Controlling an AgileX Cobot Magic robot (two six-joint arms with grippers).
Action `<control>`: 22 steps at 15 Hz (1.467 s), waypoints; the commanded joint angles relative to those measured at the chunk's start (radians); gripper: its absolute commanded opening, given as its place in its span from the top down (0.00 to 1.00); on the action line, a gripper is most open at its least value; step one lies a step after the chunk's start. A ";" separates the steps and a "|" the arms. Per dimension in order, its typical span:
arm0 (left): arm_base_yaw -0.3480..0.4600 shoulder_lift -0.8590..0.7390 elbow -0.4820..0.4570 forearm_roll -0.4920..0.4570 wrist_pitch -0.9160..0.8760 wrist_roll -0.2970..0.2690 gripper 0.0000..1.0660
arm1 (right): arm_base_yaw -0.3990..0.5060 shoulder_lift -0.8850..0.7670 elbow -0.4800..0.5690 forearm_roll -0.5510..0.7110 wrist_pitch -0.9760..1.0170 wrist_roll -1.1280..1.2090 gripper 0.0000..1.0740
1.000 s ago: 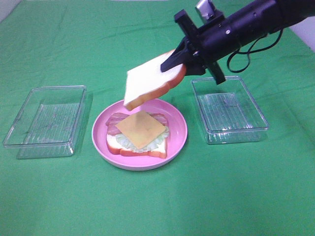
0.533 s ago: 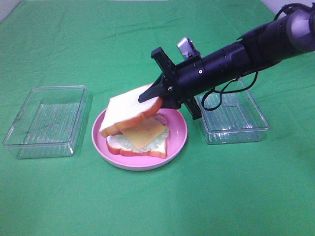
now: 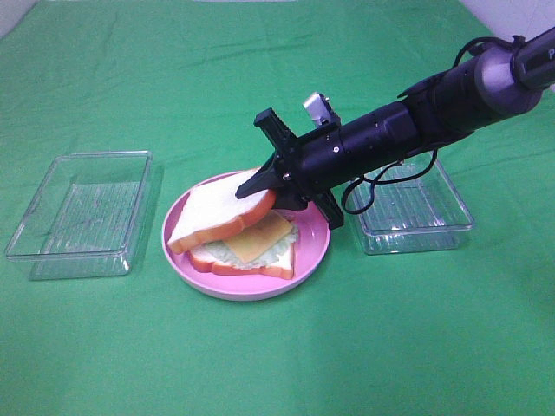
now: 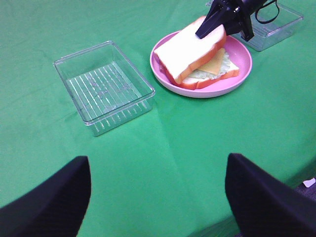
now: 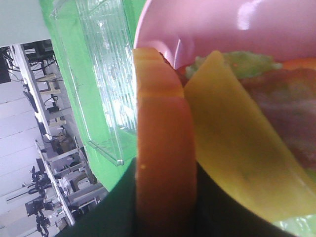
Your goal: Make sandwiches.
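Observation:
On the round pink plate [image 3: 260, 291] lies a stack: a bottom bread slice [image 3: 247, 264], pale green lettuce [image 3: 282, 246], bacon and a yellow cheese slice [image 3: 257, 240]. My right gripper [image 3: 262, 184] is shut on the orange-brown crust of a top bread slice [image 3: 217, 212]. It holds the slice tilted over the stack, with the left edge down at the stack's left side. The right wrist view shows the crust [image 5: 163, 158] between the fingers, with the cheese [image 5: 237, 148] and bacon [image 5: 289, 103] beside it. My left gripper [image 4: 158, 207] is open and empty, well away from the plate [image 4: 217, 89].
A clear plastic tray [image 3: 82, 212] stands to the left of the plate and another [image 3: 408, 204] to the right, under the right arm. Green cloth covers the table. The left tray [image 4: 101, 86] also shows in the left wrist view.
My right gripper has come down and to the left with the top bread slice, from high above the plate to low over the stack, where the slice now covers part of the cheese.

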 commanded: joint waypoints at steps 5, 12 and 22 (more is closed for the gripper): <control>-0.001 -0.020 0.002 -0.008 -0.009 -0.001 0.32 | 0.001 -0.011 0.001 -0.134 0.001 0.025 0.38; -0.001 -0.020 0.002 -0.010 -0.009 0.002 0.32 | 0.001 -0.181 0.001 -0.598 0.067 0.196 0.29; -0.001 -0.020 0.002 -0.062 -0.009 0.041 0.32 | 0.001 -0.984 0.350 -1.281 0.225 0.390 0.29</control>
